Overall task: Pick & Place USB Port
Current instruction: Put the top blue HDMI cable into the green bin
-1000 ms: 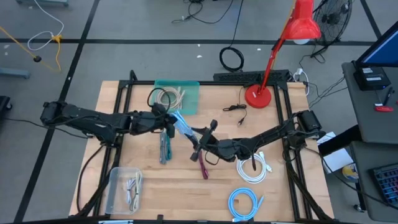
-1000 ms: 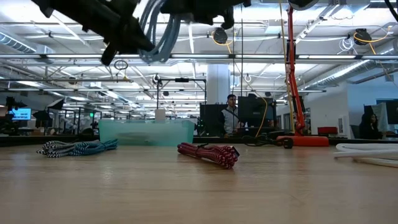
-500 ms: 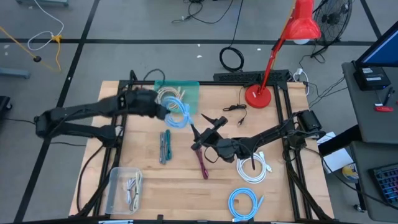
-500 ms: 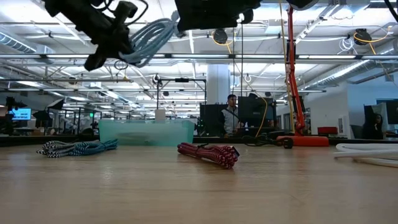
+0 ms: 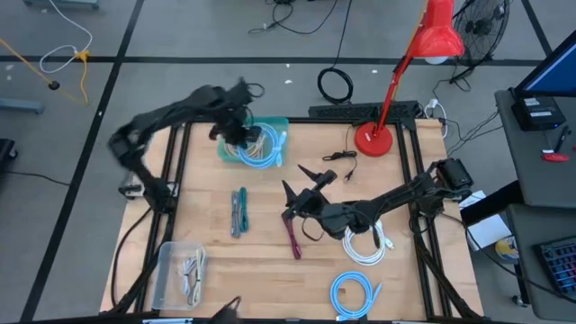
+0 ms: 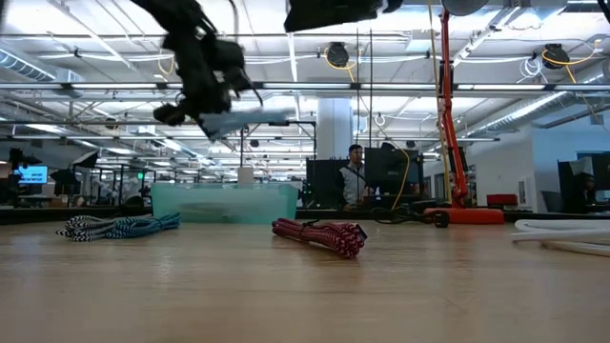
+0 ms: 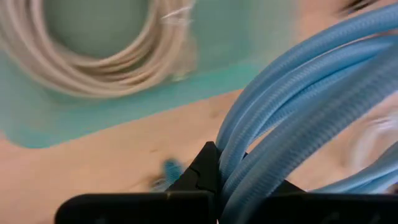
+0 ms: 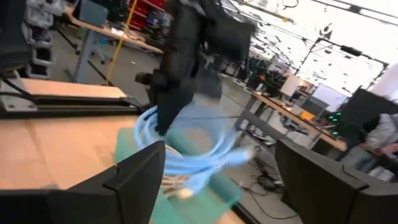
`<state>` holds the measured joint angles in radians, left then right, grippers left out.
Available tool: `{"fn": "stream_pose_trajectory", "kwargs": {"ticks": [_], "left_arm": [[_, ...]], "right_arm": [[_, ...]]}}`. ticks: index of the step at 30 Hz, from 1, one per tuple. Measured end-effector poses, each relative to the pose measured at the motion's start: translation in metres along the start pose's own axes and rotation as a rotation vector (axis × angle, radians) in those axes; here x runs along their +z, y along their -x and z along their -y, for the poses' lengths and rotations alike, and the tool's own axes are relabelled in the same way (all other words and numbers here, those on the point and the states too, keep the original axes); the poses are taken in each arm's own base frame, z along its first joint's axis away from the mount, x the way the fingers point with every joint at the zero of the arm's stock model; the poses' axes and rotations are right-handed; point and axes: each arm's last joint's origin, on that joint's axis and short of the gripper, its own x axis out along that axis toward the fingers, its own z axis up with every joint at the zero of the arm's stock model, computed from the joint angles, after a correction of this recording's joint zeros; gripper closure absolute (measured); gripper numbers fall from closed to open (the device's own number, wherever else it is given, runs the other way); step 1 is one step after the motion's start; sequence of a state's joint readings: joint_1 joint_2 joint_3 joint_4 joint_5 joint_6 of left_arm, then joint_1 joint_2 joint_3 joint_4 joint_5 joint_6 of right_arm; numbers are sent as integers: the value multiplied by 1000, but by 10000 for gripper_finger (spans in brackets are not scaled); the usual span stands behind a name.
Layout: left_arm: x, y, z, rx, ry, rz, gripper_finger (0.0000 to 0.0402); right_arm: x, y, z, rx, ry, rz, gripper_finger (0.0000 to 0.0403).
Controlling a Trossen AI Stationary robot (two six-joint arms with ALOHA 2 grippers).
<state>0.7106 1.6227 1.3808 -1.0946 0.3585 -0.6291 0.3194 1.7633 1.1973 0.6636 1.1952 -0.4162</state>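
A coil of light blue cable hangs over the teal bin at the table's far side, and my left gripper is shut on it. In the low view the coil hangs well above the bin. A beige cable coil lies inside the bin. My right gripper stands open near the table's middle, above the table and level, with nothing between its fingers. My left gripper pinches several strands of the blue coil between its two fingers. It comes from above, slanting down. The coil hangs beside and below the fingers, lifted clear over the bin.
On the table lie a red braided cable, a teal-and-black braided cable, a white cable coil, a blue coil and a small black cable. A clear box stands near left, a red lamp far right.
My left gripper has swung from the table's middle toward the far edge, tipping down, and has carried the blue coil over the teal bin. My right gripper has opened wider, rolled a little and stayed near the middle.
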Motion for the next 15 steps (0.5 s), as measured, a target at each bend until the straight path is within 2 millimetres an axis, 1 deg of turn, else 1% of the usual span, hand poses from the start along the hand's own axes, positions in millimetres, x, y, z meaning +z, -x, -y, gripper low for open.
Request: {"fn": "stream_pose_trajectory", "kwargs": {"ticks": [3,5,7,10,13,15], "left_arm": [[26,-18,5,128,-50,-70,390],[40,-23,5,157,-60,-63,390],[51,-24,0,163,-27,-59,390],[59,-23,-11,176,32,-63,390],[63,-17,-24,223,84,-61,390],[66,-15,-29,240,105,-47,390]], "right_arm": [[6,10,3,-42,38,-16,109],[8,17,5,-70,60,-29,111],[11,22,6,-78,70,-33,112],[12,29,7,-61,64,-23,112],[12,34,7,-50,62,-17,113],[13,36,8,-46,57,-14,115]]}}
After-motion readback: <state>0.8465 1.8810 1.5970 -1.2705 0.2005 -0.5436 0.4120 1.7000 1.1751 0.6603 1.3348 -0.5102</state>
